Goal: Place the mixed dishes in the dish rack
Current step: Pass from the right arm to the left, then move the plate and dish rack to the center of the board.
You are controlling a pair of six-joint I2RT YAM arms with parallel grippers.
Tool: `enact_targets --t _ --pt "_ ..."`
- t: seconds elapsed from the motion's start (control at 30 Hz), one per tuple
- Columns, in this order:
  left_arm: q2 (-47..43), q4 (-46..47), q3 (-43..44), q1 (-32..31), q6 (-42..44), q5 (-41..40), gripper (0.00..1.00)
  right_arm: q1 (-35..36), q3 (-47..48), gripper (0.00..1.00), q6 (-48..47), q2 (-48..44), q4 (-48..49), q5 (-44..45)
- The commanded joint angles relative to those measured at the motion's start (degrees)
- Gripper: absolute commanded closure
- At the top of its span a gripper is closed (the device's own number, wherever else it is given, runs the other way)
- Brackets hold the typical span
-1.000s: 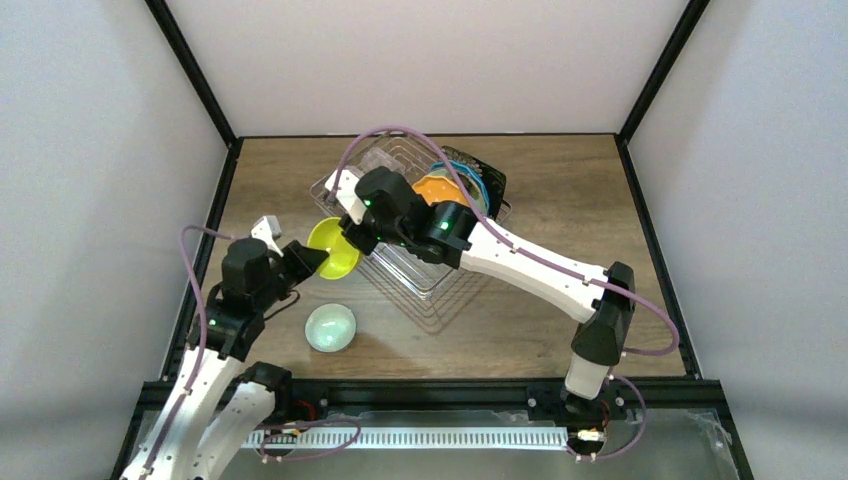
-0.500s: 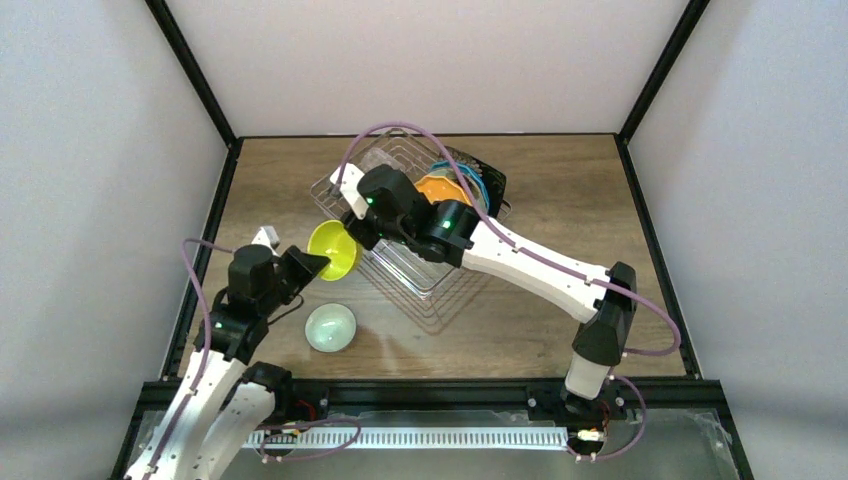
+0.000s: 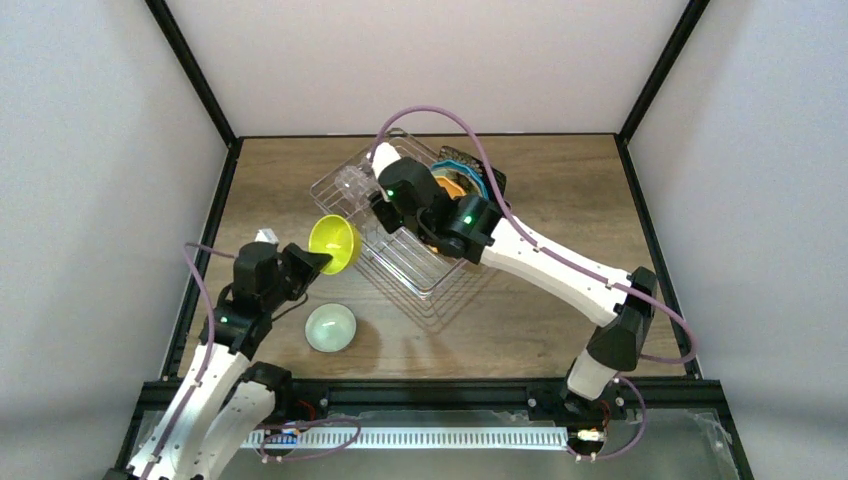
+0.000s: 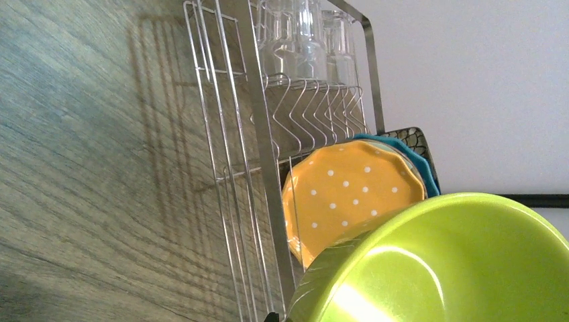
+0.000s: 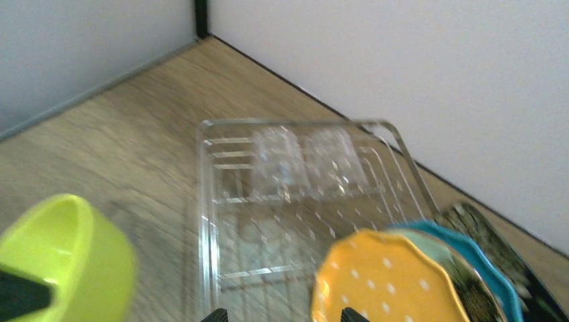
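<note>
Left of the dish rack (image 3: pixel 430 295), left pincer (image 3: pixel 318 262) pinches yellow-green bowl (image 3: pixel 335 243) by its rim, tilted off the table (image 3: pixel 520 330). Right pincer (image 5: pixel 282 314) gapes empty over rack. Risk: thin rim grip slips, bowl clips rack wire.

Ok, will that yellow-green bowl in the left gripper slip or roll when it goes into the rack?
Probably slippery: the bowl shows a glossy sheen, and the left gripper pinches only its rim, so it may pivot. Its round wall could rock on the rack wires unless leaned against prongs. It looks rigid.
</note>
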Motion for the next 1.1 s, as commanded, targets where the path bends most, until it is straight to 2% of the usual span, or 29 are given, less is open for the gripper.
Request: enact_targets --t 0.0,0.13,0.37,0.7,1.07 --pt "0.0 3.5 -0.7 0.3 -4.0 0.6 0.97 -3.3 -3.9 0.04 10.1 -1.5 -7.9 9.4" --pt "0.3 4.4 -1.2 0.3 -4.9 1.1 0.97 -6.4 -6.5 0.02 20.2 -1.4 -15.3 14.1" --pt "-0.1 5.7 -2.3 0.3 -5.9 1.8 0.97 -12.4 -13.1 0.03 35.9 -2.2 -20.9 10.1" --pt "-1.0 5.8 -2.6 0.3 -6.2 2.4 0.97 -14.3 -14.7 0.06 47.1 0.7 -26.8 9.1" --pt "-1.6 5.1 -2.8 0.3 -5.7 2.6 0.97 -14.4 -15.7 0.13 55.3 5.0 -28.8 6.5"
